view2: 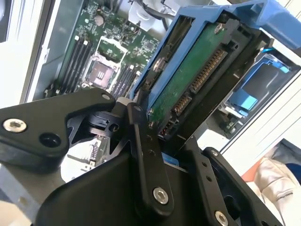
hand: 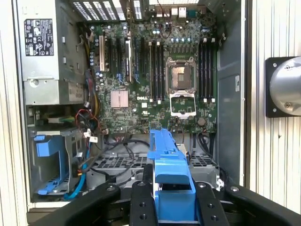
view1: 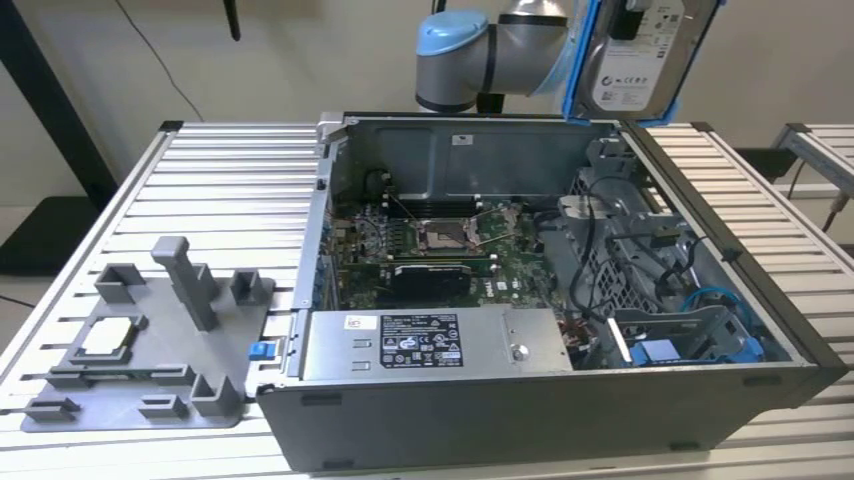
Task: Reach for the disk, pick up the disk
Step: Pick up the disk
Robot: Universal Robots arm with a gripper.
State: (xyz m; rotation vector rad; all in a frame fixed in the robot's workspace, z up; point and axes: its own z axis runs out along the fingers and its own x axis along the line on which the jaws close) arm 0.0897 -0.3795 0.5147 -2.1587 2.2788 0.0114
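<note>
Gripping the disk by its blue frame, the hand is clamped on it — lifted well above the open computer case, presumably to clear its walls.

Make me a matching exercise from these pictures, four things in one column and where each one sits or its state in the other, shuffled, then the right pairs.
Things:
1. disk
2. gripper
3. grey fixture plate
4. empty blue bracket

Places or states:
A. inside the computer case, in a corner bay
B. lifted above the open case
C. on the slatted table beside the case
D. shut on the blue frame

Pairs: 1-B, 2-D, 3-C, 4-A
</note>
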